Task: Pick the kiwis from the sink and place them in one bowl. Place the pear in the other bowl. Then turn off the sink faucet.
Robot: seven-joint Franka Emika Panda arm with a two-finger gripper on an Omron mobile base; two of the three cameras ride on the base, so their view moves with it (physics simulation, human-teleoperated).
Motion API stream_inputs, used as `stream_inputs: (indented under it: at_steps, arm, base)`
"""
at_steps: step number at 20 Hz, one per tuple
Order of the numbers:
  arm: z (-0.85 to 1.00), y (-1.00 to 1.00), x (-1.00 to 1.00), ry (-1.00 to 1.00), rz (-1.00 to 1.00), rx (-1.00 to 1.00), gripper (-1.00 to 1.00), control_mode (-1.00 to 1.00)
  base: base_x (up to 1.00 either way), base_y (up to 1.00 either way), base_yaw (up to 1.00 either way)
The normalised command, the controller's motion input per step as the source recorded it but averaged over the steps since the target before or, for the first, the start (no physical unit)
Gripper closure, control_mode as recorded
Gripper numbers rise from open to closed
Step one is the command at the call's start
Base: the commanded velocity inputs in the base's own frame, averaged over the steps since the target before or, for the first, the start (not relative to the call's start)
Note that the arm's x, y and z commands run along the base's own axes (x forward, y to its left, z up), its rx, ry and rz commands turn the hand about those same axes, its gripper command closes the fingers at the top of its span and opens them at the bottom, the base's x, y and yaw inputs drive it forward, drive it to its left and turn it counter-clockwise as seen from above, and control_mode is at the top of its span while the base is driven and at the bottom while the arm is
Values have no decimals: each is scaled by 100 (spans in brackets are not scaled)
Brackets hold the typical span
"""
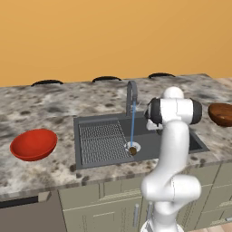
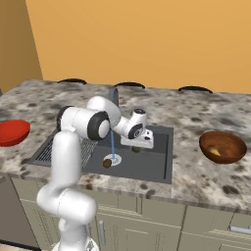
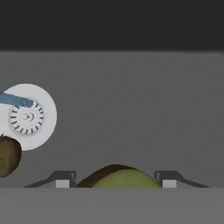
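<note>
While no writing shows, jaws clamped on olive-green kiwi point(image 3: 120, 178) in sink point(image 3: 131, 109).

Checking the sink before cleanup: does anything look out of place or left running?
Yes: the slim grey faucet runs a thin blue stream onto the round pale drain, and a dark brown kiwi sits beside that drain.

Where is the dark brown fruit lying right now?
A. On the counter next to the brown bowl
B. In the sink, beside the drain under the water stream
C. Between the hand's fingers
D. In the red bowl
B: the brown kiwi lies on the sink floor, at the edge of the pale drain where the blue stream lands.
</note>
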Motion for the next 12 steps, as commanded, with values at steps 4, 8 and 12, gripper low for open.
stream_inputs:
  at_steps: [4, 8, 12]
  arm:
    - [67, 72, -56, 0, 5, 0, 100, -100]
    - [58, 85, -50, 0, 9, 0, 100, -100]
    - [44, 93, -45, 0, 12, 0, 100, -100]
  base:
    - [0, 0, 0]
    - [0, 0, 0]
    - [0, 0, 0]
